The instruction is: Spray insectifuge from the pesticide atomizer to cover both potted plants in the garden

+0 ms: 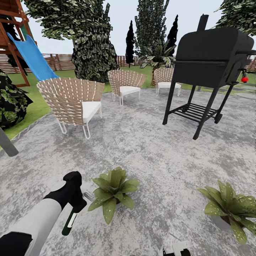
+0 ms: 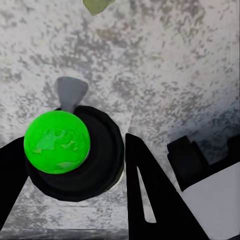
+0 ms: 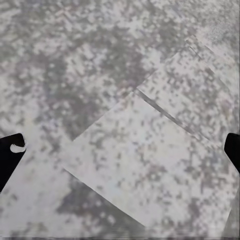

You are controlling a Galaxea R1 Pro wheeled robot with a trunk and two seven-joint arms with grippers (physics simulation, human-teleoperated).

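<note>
Paving of mottled grey lay under the whole working area when we logged this moment. We found the left gripper low at the head view's left, its fingers pinching the pesticide atomizer, whose dark green body hung down below the black gripper toward the patio. In the left wrist view we saw the same bottle end-on (a bright green round surface seated in a dark ring), with the pale grey nozzle pointing away over the paving and a black finger just beside the ring. We recorded the nearer potted plant just to the right of the left gripper, its leaves close to the bottle but, as far as we could tell, not touching it. The second potted plant stood well apart at the head view's right edge. In the right wrist view we saw the right gripper with its fingers spread wide over bare paving, holding nothing. Farther back we noted three woven chairs, a black grill, a blue slide and the lawn.
</note>
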